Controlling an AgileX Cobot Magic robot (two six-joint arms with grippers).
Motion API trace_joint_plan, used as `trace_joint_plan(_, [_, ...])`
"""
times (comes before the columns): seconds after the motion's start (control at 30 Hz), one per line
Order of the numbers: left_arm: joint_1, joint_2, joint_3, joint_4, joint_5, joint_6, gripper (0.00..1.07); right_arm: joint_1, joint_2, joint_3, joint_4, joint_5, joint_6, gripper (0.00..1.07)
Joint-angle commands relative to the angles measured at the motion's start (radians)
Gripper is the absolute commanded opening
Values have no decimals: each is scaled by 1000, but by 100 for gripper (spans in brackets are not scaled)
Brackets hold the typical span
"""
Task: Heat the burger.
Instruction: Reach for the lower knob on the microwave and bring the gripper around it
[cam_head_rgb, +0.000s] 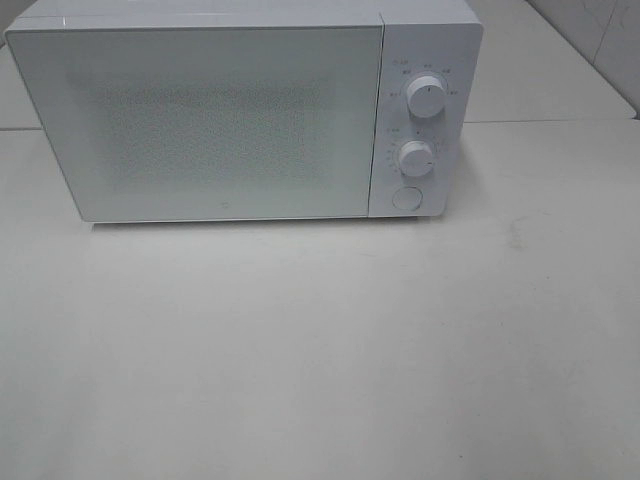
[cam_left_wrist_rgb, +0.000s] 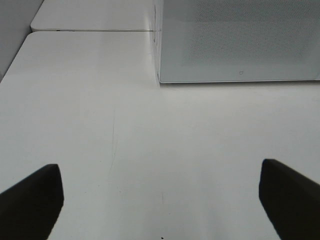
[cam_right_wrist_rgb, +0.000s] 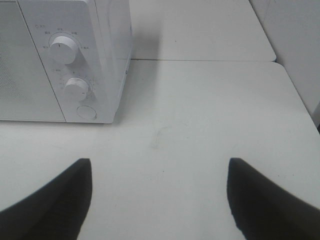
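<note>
Burger not in view; it may be behind the shut, speckled door of the boxy white microwave (cam_head_rgb: 200, 120), cannot tell. My left gripper (cam_left_wrist_rgb: 160, 167) and right gripper (cam_right_wrist_rgb: 160, 162) are spread wide, empty, above the table. If heating remains, I'd grip the lower round white knob (cam_head_rgb: 415, 158) squarely and turn gently. Matte white tabletop (cam_head_rgb: 320, 350), faintly scuffed; pale wall beyond.

text: none legible | microwave (cam_head_rgb: 200, 120) panel: faint grey marks ringed round upper knob (cam_head_rgb: 427, 97) and lower knob (cam_head_rgb: 415, 158), too small and blurred to read in any view | door (cam_head_rgb: 150, 90): tiny emblem (cam_head_rgb: 222, 212) by lower edge, unreadable
</note>
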Motion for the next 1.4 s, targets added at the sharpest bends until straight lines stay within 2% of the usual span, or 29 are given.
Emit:
trace_joint_plan(0.03, [4, -17, 0, -6, 0, 1, 98, -4, 46, 6, -6, -80, 3, 74])
trace_joint_plan(0.4, [4, -17, 0, -6, 0, 1, 98, -4, 305, 6, -6, -349, 3, 74])
trace_joint_plan(0.5, [4, -17, 0, -6, 0, 1, 98, -4, 321, 6, -6, -366, 3, 74])
trace_joint_plan(0.67, [4, -17, 0, -6, 0, 1, 98, -4, 434, 6, -6, -530, 11, 74])
trace_joint_plan(0.9, [4, -17, 0, -6, 0, 1, 98, -4, 541, 6, -6, -655, 15, 74])
trace_joint_plan(1.17, [4, -17, 0, -6, 0, 1, 98, -4, 655, 123, 9, -968, 12, 74])
trace_joint_plan(1.4, [4, -17, 0, -6, 0, 1, 98, 0, 757, 235, 137, -1255, -85, 74])
